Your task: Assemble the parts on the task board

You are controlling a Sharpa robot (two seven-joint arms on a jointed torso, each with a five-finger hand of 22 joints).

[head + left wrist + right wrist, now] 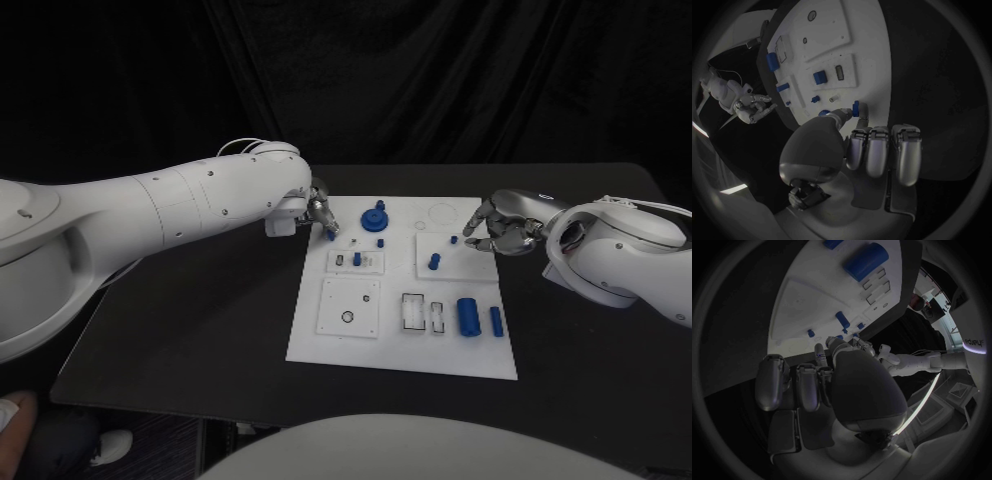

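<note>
The white task board (404, 345) lies in the middle of the black bench (188, 320), and the blue parts are spread over it: a round part with a knob (375, 219) near the far edge, a small peg (434, 262) standing in the square plate at the right, and a thick cylinder (469, 315) with a thinner bar (496, 321) just beside it near the right edge. The left robot hand (319, 213) is at the far left corner of the board, and it pinches a small blue part (856, 108) between the thumb and one finger, low over the board's edge (the other fingers are curled in below it, as the left wrist view shows). The right robot hand (498, 228) is over the far right side of the board with its fingers curled in; no object can be seen between its fingertips in the right wrist view, but I cannot tell if it really holds something
</note>
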